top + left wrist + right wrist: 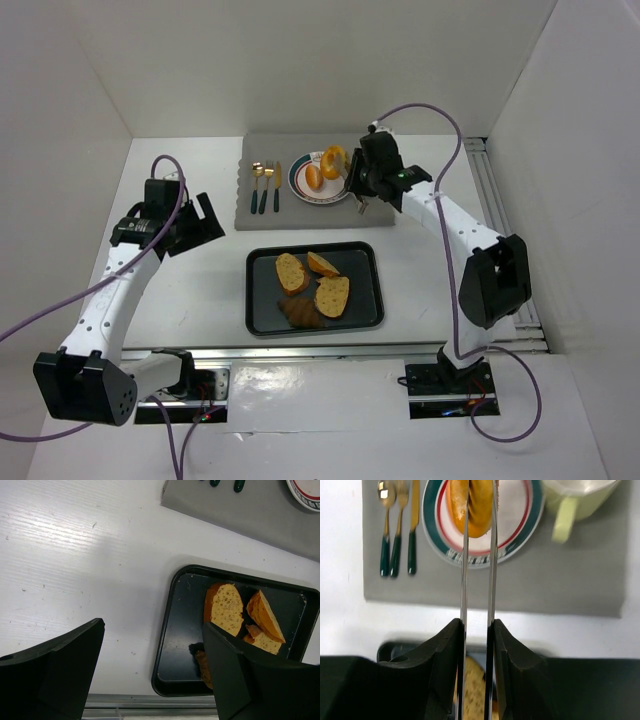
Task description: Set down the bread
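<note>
Left gripper (205, 222), jaws spread and empty, hovers over the white table (212, 300) at nine o'clock from the shallow black tray (262, 300). The tray holds tan toasted slices (291, 272) and a dark brown croissant (300, 313). At twelve o'clock from the tray, the right gripper (345, 168) pinches a golden ring bagel (333, 158) over the teal-rimmed white plate (440, 545), beside a small orange oval roll (313, 177). The step looks like placing the bagel. Next it needs lowering, then release.

The left end effector (153, 625) gapes wide, the right end effector (478, 530) is pinched narrow.
</note>
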### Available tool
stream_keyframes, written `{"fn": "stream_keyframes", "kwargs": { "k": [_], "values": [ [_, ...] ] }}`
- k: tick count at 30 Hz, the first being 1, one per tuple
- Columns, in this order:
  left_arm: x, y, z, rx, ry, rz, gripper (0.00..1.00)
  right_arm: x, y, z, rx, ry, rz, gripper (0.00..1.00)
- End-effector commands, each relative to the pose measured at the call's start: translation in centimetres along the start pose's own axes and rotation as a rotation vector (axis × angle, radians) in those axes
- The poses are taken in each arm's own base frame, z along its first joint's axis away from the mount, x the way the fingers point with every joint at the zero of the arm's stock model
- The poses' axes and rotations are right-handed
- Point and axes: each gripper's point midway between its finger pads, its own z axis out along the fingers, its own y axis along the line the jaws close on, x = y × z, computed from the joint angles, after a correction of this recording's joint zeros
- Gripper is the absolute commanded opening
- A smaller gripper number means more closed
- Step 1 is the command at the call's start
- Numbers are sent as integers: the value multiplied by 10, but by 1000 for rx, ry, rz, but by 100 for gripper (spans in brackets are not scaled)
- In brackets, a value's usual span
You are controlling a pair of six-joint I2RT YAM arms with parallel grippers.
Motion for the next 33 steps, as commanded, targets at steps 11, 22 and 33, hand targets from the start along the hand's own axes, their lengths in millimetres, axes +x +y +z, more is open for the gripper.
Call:
{"fn": "stream_keyframes", "kwargs": {
  "k": [11, 22, 33],
  "values": [
    [-8, -5, -3, 25, -9, 16, 92, -52, -9, 42, -26, -136, 70, 23],
    [-7, -7, -3, 35, -5, 17, 92, -67, 8, 33, -48, -170, 63, 68],
    [-15, -12, -14, 61, -34, 36, 92, -101, 48, -48, -94, -292, 20, 70]
  ]
}}
